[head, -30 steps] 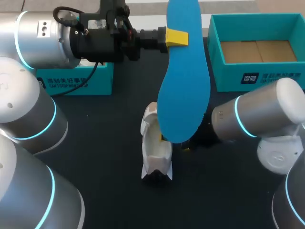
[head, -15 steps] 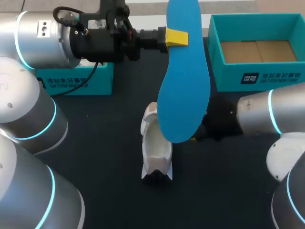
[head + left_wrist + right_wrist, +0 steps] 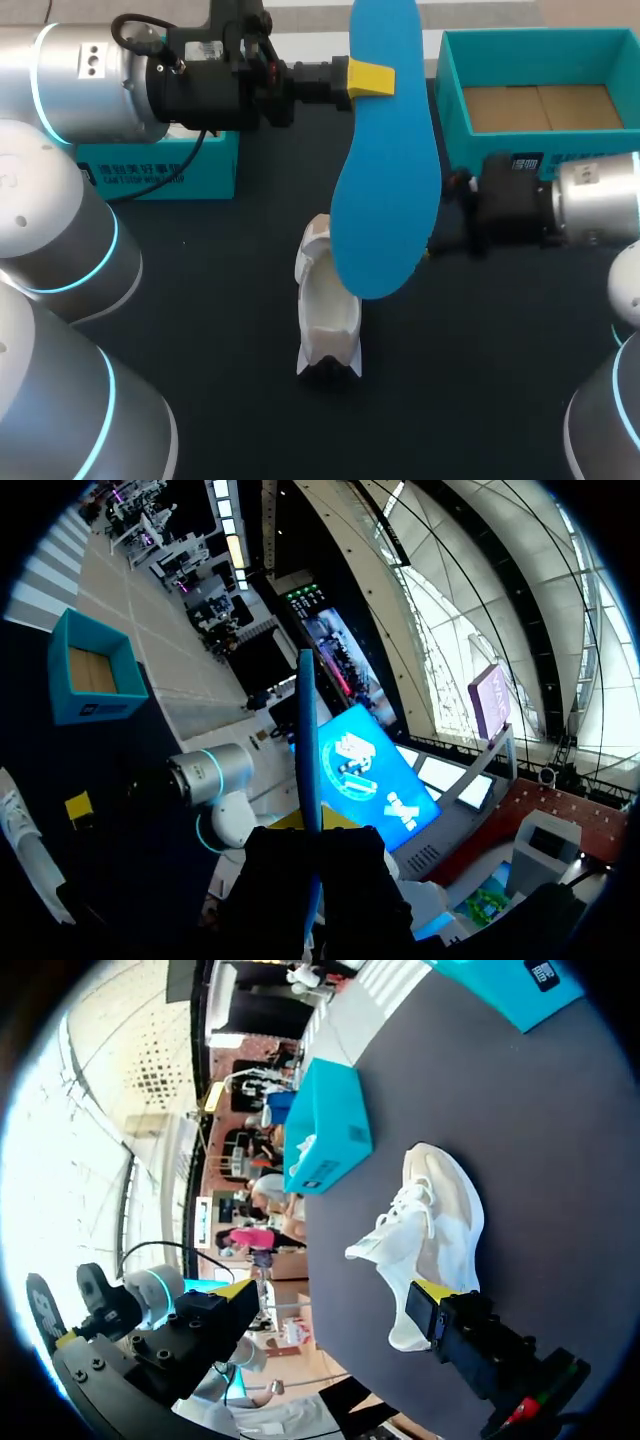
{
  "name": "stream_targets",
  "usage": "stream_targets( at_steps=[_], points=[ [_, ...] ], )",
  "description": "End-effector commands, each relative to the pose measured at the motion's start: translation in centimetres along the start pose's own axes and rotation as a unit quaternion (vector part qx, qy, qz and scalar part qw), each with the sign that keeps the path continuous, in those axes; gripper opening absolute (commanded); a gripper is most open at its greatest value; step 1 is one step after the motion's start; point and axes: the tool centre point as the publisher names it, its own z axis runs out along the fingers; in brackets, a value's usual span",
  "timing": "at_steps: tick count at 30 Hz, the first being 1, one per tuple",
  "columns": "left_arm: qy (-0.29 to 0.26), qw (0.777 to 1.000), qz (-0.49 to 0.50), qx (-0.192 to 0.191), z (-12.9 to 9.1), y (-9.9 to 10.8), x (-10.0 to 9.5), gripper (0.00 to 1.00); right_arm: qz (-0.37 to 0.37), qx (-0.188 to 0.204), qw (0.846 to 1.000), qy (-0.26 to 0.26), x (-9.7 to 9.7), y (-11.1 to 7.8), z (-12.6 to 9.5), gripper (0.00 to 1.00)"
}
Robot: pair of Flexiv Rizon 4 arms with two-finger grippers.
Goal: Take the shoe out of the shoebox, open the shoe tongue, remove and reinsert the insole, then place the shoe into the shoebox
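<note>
Your left gripper (image 3: 366, 78) clamps the flat blue foam insole (image 3: 385, 200); your right gripper (image 3: 335, 1295) stands apart. Next, reseat the insole in the white lace-up sneaker (image 3: 328, 320).

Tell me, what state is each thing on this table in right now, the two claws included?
Left gripper: shut on the insole, held high.
Insole: out of the shoe, hanging above it.
Shoe: on the table, outside the box, mouth open, no insole inside.
Shoebox: open, empty.
Right gripper: open, holding nothing, beside the shoe.
Second teal box: partly hidden behind the left arm.
</note>
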Motion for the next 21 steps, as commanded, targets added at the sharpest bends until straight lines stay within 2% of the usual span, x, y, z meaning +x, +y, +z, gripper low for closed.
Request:
stream_targets(
  at_steps=[1, 2, 9, 11, 13, 14, 21],
  points=[
    [0.000, 1.000, 0.000, 0.001, 0.2, 0.0, -0.1, 0.00, -0.026, 0.010, 0.997, 0.075, 1.0, 0.2, -5.6, 1.00],
    [0.000, 1.000, 0.000, 0.001, 0.2, 0.0, -0.1, 0.00, -0.044, 0.012, 0.996, 0.074, 1.4, 0.2, -5.8, 1.00],
    [0.000, 1.000, 0.000, 0.001, 0.2, 0.0, -0.1, 0.00, -0.050, 0.008, 0.993, 0.108, 3.6, 0.4, -6.5, 1.00],
    [0.000, 1.000, 0.000, 0.001, 0.2, 0.0, -0.1, 0.00, -0.053, 0.018, 0.989, 0.137, 4.4, 0.3, -6.5, 1.00],
    [0.000, 1.000, 0.000, 0.001, 0.2, 0.0, -0.1, 0.00, -0.064, 0.011, 0.990, 0.128, 5.0, 0.3, -6.5, 1.00],
    [0.000, 1.000, 0.000, 0.001, 0.2, 0.0, -0.1, 0.00, -0.066, 0.002, 0.987, 0.149, 5.4, 0.3, -6.7, 1.00],
    [0.000, 1.000, 0.000, 0.001, 0.2, 0.0, -0.1, 0.00, -0.066, 0.002, 0.987, 0.149, 5.4, 0.3, -6.7, 1.00]
  ],
)
